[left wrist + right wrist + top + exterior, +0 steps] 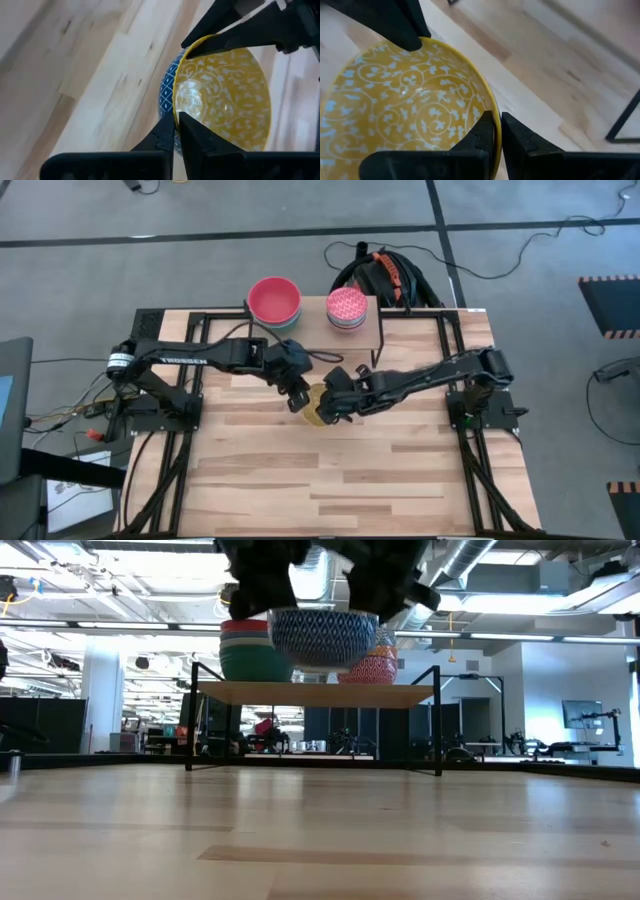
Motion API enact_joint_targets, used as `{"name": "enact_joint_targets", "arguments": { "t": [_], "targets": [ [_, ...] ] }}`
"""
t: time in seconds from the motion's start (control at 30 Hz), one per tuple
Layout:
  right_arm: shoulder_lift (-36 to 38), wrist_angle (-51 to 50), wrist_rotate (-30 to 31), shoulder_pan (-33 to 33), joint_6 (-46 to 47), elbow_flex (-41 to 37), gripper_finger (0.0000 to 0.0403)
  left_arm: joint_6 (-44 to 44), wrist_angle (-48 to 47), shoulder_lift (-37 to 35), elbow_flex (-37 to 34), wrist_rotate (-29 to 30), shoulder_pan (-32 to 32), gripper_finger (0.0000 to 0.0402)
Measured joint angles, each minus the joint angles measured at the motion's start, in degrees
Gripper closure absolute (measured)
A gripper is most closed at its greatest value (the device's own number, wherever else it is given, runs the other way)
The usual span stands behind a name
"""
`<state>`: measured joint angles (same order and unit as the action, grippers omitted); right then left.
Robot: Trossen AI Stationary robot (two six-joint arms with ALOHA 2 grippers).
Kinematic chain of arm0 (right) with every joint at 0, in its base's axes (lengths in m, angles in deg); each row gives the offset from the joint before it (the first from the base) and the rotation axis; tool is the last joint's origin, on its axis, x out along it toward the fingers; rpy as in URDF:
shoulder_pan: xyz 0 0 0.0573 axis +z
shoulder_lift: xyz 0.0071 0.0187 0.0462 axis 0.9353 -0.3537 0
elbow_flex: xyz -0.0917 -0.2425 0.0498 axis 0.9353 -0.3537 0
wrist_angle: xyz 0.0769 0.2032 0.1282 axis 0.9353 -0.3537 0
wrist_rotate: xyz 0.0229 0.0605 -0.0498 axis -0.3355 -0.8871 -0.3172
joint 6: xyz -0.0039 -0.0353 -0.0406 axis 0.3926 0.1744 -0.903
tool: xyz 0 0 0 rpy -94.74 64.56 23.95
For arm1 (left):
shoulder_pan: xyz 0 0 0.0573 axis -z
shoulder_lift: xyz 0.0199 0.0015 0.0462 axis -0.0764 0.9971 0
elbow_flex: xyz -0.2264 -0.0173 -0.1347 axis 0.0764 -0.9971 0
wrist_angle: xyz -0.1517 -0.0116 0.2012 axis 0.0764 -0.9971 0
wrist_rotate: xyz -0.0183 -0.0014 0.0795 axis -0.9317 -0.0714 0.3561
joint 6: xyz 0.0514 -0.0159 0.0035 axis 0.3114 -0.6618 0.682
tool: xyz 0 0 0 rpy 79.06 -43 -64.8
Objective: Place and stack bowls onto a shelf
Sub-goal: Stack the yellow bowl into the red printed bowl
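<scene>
Both pincers (pixel 300 393) (pixel 335 405) apparently clamping bowl (pixel 318 408) rim

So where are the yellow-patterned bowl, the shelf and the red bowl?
yellow-patterned bowl (pixel 405 115): right wrist view, inner wall.
shelf (pixel 315 695): low view, front edge of top.
red bowl (pixel 273 297): high view, inside.

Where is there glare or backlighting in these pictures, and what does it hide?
Low view: bright ceiling lights behind leave both tools as black silhouettes over the blue-patterned bowl. Left wrist view: a soft shine sits on the yellow-patterned bowl. High view: even light, no glare.
</scene>
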<state>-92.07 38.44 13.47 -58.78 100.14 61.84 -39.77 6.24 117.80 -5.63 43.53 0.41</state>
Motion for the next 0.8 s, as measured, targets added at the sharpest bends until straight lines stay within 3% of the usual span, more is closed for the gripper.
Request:
{"name": "enact_joint_targets", "arguments": {
  "t": [0.13, 0.43, 0.57, 0.8],
  "targets": [
    [-4.2, -1.2, -1.2, 1.1, 3.6, 0.2, 0.0359, 1.1, -0.8, 2.9, 0.0, 0.0, 1.0, 0.0365],
    [-11.0, -2.4, -1.4, 6.9, 11.2, 0.1, 0.0359, 1.6, -0.6, 13.5, -1.5, 2.5, 6.7, 0.0246],
    [-12.7, -2.7, -1.5, 9.8, 16.2, -0.6, 0.0359, 1.6, 1.8, 15.5, -1.4, 2.6, 9.5, 0.0239],
    [-13.5, 2.8, -2.8, 12.3, 25.3, -6.2, 0.0356, 1.6, -2.4, 16.3, -1.4, 5.2, 10.4, 0.0249]
  ]
}}
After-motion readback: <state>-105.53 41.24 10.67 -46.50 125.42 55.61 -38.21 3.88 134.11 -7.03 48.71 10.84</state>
